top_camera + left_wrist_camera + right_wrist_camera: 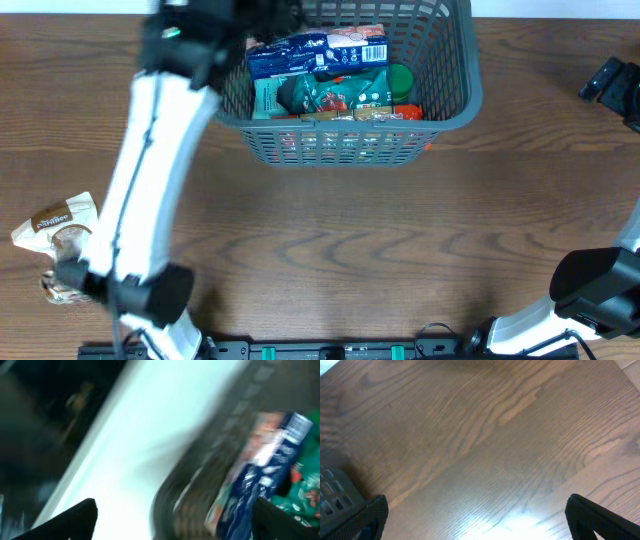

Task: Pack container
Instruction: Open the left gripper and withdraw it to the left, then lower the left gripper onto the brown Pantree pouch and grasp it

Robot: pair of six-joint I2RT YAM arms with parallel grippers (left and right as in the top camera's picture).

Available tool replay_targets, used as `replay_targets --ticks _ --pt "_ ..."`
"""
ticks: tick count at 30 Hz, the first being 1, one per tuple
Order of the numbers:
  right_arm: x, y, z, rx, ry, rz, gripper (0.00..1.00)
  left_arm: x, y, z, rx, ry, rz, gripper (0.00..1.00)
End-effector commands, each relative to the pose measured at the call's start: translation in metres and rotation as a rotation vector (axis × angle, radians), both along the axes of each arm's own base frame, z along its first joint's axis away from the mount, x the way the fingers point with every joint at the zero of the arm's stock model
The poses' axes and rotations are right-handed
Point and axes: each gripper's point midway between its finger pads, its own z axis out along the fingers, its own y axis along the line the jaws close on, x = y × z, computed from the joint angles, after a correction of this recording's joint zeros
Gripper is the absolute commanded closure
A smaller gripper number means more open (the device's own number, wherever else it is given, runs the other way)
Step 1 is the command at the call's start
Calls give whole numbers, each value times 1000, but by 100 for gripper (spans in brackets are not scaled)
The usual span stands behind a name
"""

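From overhead, the container (350, 145) sits at the upper centre of the table (350, 250), holding a blue packet (300, 55) and green packets (345, 92). The left arm (150, 180) reaches from the lower left to its left rim, and a brown-and-white bag (55, 225) lies at the left edge. In the blurred left wrist view, the left gripper (175, 520) has its jaws spread apart, with the blue packet at the right of the frame. In the right wrist view, the right gripper (480, 520) is likewise released above the table, with the container's corner at lower left.

The dark grey lattice container (455, 100) (upright, packed with groceries) sits at the table's far edge
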Motion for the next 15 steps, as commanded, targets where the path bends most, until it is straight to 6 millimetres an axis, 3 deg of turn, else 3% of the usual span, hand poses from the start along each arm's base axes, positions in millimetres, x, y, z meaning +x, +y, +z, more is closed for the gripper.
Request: replay_targets --ticks 1,5,10,13,15 --pt "-1 0 -5 3 18 23 1 -12 87 17 -257 57 413 13" --pt "0 1 -5 4 17 31 1 -55 177 2 -406 168 757 10" --pt "0 0 -5 3 14 31 1 -110 270 -30 -540 296 1125 10" --pt "1 1 -5 5 10 33 1 -140 305 -54 -565 378 1285 10" --pt "2 1 -4 3 8 33 1 -156 318 -67 -558 432 1347 10"
